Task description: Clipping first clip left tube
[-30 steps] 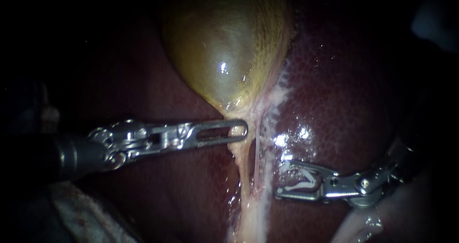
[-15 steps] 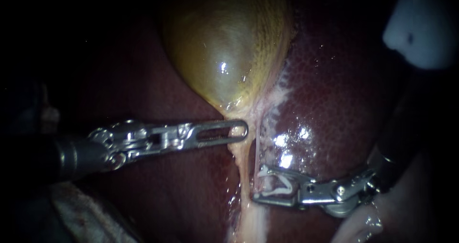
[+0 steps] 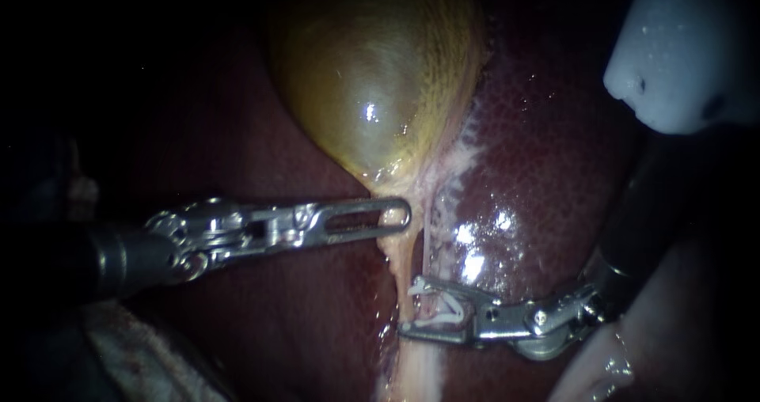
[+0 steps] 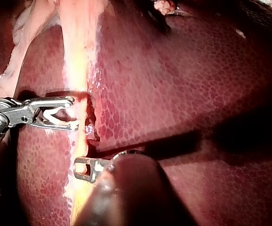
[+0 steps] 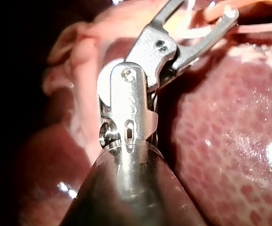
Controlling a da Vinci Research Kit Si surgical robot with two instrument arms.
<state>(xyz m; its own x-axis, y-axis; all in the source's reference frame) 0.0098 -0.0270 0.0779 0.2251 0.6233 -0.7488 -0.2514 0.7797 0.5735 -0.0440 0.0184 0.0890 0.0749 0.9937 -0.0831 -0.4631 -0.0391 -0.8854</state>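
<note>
The yellow-green gallbladder [image 3: 372, 93] tapers to a neck. There my left instrument [image 3: 396, 214] has its jaws shut on the pale neck tissue; it also shows in the left wrist view [image 4: 85, 169]. Two pale tubes run down from the neck: the thicker left tube [image 3: 402, 279] and a thin strand [image 3: 427, 240] beside it. My right instrument [image 3: 408, 309] holds a white clip [image 3: 439, 313] in open jaws. Its jaw tips reach across the thin strand to the left tube. The left wrist view shows these jaws [image 4: 74, 113] against the pale strip [image 4: 79, 70].
Dark red liver [image 3: 554, 149] lies around and under everything. A pale white rounded object [image 3: 689, 46] hangs at the upper right above my right shaft. Pale fatty tissue [image 3: 602, 370] sits under the right instrument's wrist.
My right instrument has slid left, bringing its open jaws and clip from beside the tubes onto them. The white object has come further in at the upper right. The left instrument is still.
</note>
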